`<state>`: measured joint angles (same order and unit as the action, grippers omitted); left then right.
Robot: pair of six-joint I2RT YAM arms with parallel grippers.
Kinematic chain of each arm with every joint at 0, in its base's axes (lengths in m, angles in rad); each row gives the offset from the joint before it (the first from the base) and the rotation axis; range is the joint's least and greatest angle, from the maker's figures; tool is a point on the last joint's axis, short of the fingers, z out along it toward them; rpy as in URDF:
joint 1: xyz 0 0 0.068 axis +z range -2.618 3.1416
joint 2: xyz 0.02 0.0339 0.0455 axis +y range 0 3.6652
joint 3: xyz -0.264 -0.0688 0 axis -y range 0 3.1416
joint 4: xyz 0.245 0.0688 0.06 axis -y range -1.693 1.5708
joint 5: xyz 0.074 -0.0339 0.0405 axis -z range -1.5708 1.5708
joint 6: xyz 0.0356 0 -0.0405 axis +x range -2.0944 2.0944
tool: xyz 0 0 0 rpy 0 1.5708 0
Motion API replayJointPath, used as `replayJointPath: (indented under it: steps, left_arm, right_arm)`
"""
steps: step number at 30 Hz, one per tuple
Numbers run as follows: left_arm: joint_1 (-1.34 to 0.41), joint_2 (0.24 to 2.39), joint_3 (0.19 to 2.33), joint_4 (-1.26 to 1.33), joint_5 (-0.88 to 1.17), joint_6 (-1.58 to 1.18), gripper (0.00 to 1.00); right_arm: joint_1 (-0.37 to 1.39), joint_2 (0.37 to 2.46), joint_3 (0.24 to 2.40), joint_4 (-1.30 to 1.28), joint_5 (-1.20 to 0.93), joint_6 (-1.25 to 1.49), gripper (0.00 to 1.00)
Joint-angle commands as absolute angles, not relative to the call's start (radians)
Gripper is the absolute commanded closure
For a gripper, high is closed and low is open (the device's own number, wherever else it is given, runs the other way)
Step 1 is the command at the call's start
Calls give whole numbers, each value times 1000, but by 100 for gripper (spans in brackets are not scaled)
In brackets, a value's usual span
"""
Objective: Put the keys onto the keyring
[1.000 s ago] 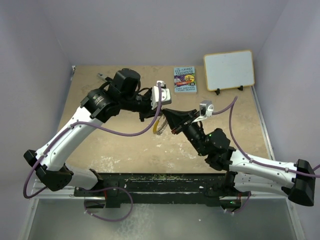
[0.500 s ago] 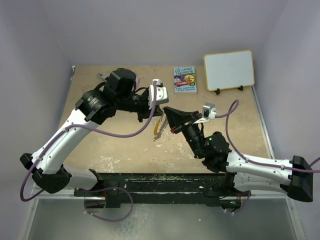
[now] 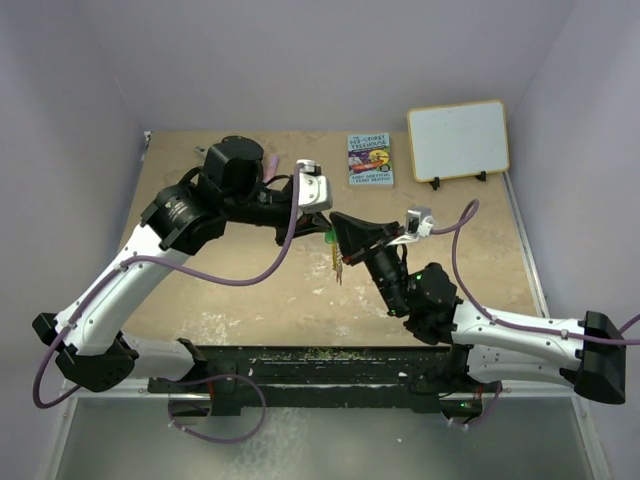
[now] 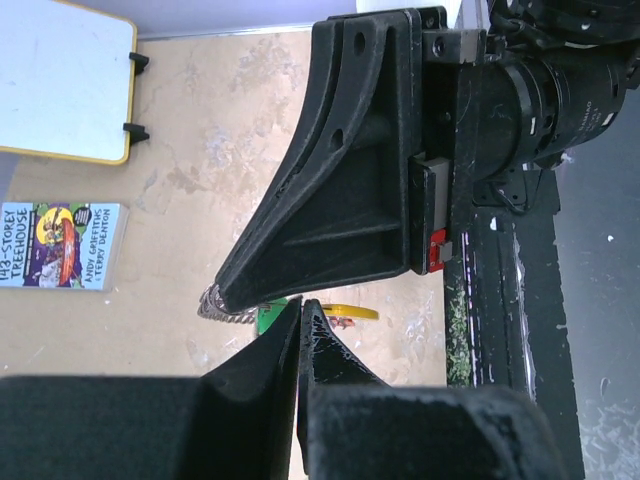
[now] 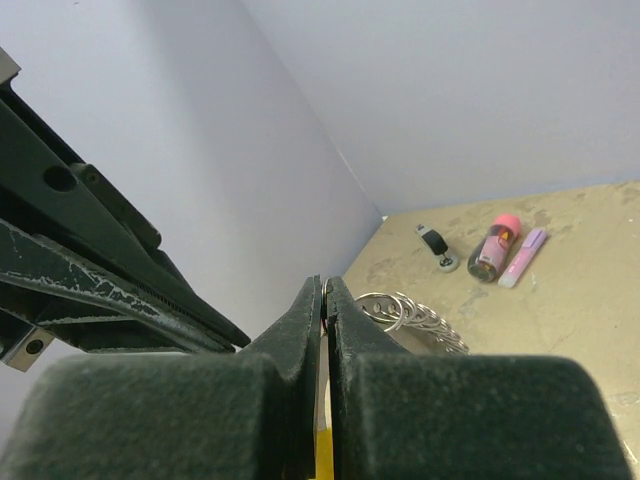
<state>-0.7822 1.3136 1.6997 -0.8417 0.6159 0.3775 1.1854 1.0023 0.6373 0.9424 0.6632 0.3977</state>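
Keyring (image 5: 392, 302), a thin whitish-silver loop with a yellow stretch, hangs above the tan surface (image 3: 250, 285), clamped in the right tool (image 5: 322, 292), likely steadied for threading. The left tool (image 4: 301, 312) is pinched together alongside.

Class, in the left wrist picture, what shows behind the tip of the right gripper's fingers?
Behind the right gripper, a green tag and parts of the keyring show: a yellow stretch and silver coils. The black fingers cover the rest, so other keys cannot be seen.
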Motion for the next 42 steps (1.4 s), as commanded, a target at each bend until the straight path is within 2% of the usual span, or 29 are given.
replayJointPath:
  steps: [1, 11, 14, 23, 35, 42]
  left_arm:
    - [-788, 1292, 1697, -786, 633, 372, 97]
    - [-788, 1257, 1658, -755, 411, 419, 95]
    - [-787, 1250, 1620, -738, 468, 429, 87]
    - [-787, 1250, 1569, -635, 650, 384, 76]
    - [-788, 1176, 1506, -574, 781, 351, 75]
    - [-788, 1152, 1456, -563, 749, 353, 75]
  right_arm:
    - [1186, 995, 660, 1022, 662, 380, 100]
    - [1186, 914, 638, 960, 647, 403, 100]
    - [1186, 895, 627, 963, 633, 426, 100]
    - [1186, 837, 572, 1051, 535, 517, 100]
    - [1186, 896, 434, 1536, 426, 517, 100]
    - [1186, 929, 461, 1522, 434, 526, 100]
